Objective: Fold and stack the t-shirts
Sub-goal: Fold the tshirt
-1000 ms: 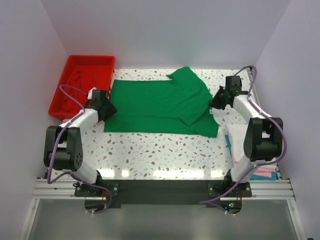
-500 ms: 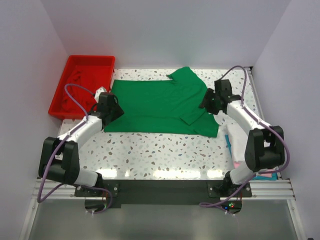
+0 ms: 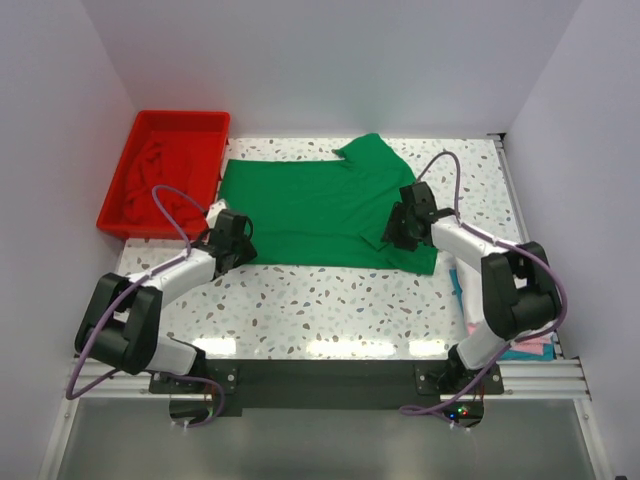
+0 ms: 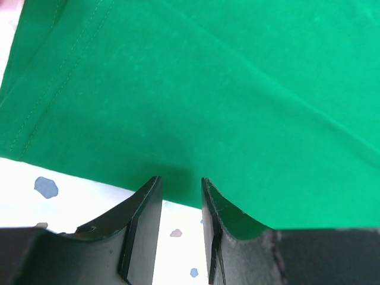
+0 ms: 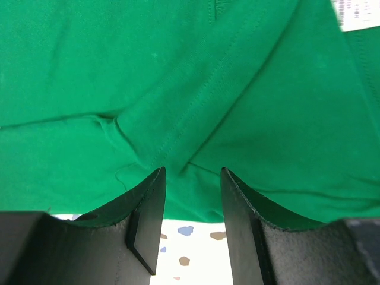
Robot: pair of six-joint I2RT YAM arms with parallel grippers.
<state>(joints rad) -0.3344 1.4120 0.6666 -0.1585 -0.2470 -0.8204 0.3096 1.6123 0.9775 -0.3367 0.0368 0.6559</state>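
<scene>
**Both grippers at the green tee's near edge, jaws apart, nothing held**

Surroundings first. A speckled table (image 3: 330, 290) sits under everything. The red tray (image 3: 180, 116) is at the far-left corner w/ a dark red t-shirt (image 3: 160, 170) bunched inside. By the right edge there's a pile of t-shirts (image 3: 535, 342), w/ white, pink and teal bits showing. It's mostly hidden behind my right arm, so I can't tell how neatly they lie. Nothing stands btw either gripper and the cloth.

The green t-shirt (image 3: 320, 205) lies spread mid-table, long side running left-right. One sleeve pokes toward the far edge, and the right part is folded over itself. My left gripper (image 3: 236, 240) is at its near-left corner. My right gripper (image 3: 400, 226) is at the near-right part, by the folded sleeve. Both arms reach inward, low over the table.

Left wrist view: my fingertips (image 4: 148, 205) sit right at the shirt's edge. Bare table shows btw them and the cloth begins at the tips. Jaws are partly apart w/ a narrow gap, and no cloth is pinched in it.

Right wrist view: my fingers (image 5: 148, 217) overlap the edge a bit. A stitched hem and a wrinkle run diagonally just ahead, and a white label (image 5: 356, 15) sits in the top-right corner. Jaws are about halfway apart, w/ green showing at the tips and table nearer in. No grip; I can't tell whether the tips touch the cloth.
</scene>
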